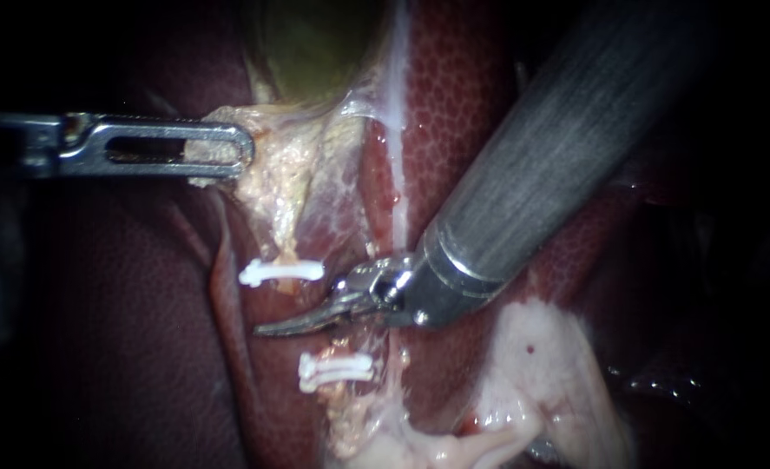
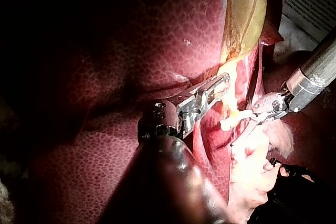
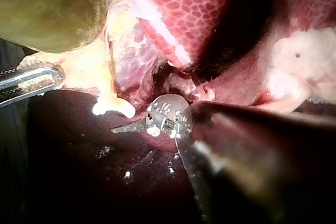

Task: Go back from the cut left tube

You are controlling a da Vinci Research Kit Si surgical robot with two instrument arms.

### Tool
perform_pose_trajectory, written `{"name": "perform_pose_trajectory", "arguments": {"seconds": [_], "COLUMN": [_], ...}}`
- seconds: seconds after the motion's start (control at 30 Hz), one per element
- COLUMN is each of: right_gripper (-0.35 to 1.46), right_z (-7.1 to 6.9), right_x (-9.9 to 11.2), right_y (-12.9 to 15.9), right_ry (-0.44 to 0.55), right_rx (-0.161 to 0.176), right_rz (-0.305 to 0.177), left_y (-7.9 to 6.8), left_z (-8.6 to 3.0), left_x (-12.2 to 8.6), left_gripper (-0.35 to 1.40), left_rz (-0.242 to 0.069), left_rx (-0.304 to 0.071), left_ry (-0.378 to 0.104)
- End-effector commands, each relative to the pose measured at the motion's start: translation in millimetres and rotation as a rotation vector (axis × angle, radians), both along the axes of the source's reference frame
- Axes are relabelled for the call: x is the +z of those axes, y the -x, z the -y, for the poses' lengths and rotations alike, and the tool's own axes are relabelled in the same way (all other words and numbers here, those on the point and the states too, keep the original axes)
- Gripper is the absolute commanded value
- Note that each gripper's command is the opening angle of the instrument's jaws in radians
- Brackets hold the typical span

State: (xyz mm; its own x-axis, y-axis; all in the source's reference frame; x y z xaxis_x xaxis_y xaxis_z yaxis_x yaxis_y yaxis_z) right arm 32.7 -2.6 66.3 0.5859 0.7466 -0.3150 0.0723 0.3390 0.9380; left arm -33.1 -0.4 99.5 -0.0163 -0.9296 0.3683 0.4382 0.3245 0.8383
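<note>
My left instrument (image 1: 228, 149) comes in from the left, its slotted jaws shut on the pale yellow tissue (image 1: 272, 165) below the green gallbladder (image 1: 315, 43). One white clip (image 1: 280, 272) sits on the upper stump of the left tube, and more white clips (image 1: 334, 369) sit on the lower stump. Between them lie the curved blades of my right instrument (image 1: 267, 329), shut and holding nothing. In the right wrist view the blades (image 3: 119, 128) point past a white clip (image 3: 113, 107). In the left wrist view the left jaws (image 2: 212, 88) hold the yellow tissue.
Dark red liver (image 1: 454, 104) surrounds the site. A pale strand (image 1: 398, 130) runs down just right of the clipped tube. A white fatty lump (image 1: 541, 365) lies under my right instrument's thick shaft (image 1: 558, 139), which crosses the upper right.
</note>
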Motion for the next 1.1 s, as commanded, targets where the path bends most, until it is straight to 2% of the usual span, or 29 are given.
{"name": "perform_pose_trajectory", "arguments": {"seconds": [0.03, 0.27, 0.37, 0.53, 0.6, 0.8, 1.1], "right_gripper": [-0.35, -0.35, -0.32, 0.49, 0.66, 0.91, 1.11], "right_z": [0.0, 0.0, 0.1, 0.0, 0.0, -0.1, 0.1], "right_x": [0.0, 0.0, -0.1, -0.3, -0.4, -0.4, -0.7], "right_y": [0.0, 0.0, 0.1, 0.0, 0.0, 0.0, 0.2], "right_ry": [0.000, 0.006, 0.001, 0.010, 0.022, 0.034, 0.077], "right_rx": [0.001, 0.008, 0.016, 0.051, 0.054, 0.054, 0.044], "right_rz": [0.000, 0.007, -0.005, -0.003, -0.007, -0.020, -0.052], "left_y": [0.0, 0.0, 0.0, 0.0, 0.0, 0.0, 0.0], "left_z": [0.0, 0.0, 0.0, 0.0, 0.0, 0.0, 0.0], "left_x": [0.0, 0.0, 0.0, 0.0, 0.0, 0.1, 0.1], "left_gripper": [-0.35, -0.35, -0.35, -0.35, -0.35, -0.35, -0.35], "left_rz": [0.000, 0.000, 0.000, 0.000, 0.000, 0.000, 0.000], "left_rx": [0.000, 0.000, 0.000, 0.000, 0.000, 0.001, 0.001], "left_ry": [0.000, 0.000, 0.000, 0.000, 0.000, 0.000, 0.000]}}
